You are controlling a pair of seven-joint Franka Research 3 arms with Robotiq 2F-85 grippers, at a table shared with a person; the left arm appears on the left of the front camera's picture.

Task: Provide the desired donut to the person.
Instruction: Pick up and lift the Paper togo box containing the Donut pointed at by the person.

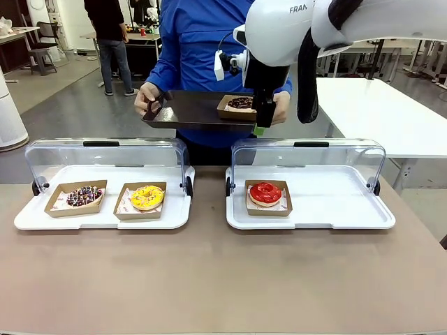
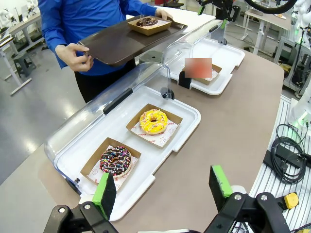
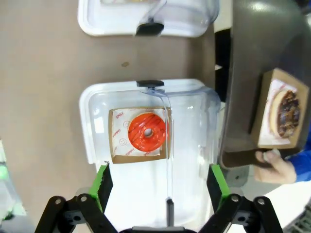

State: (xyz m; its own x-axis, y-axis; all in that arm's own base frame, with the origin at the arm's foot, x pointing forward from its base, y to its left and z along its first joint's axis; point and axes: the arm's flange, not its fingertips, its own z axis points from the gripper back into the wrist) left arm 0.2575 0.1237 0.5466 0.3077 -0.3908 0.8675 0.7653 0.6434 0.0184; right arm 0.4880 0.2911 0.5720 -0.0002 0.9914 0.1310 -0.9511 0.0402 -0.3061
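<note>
Right pincer (image 3: 160, 187) released above the red-donut case (image 3: 87, 121).
The chocolate donut (image 1: 239, 102) sat in its paper boat (image 1: 227, 112) on the dark tray (image 1: 185, 112) held by the person (image 1: 199, 49); the left pincer (image 2: 163, 188) gaped empty too.

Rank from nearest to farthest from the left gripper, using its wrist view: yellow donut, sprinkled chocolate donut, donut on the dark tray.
1. Sprinkled chocolate donut, just beyond the left gripper, near end of the white case.
2. Yellow donut, farther along the same case.
3. Chocolate donut on the dark tray, held up past the table.
</note>
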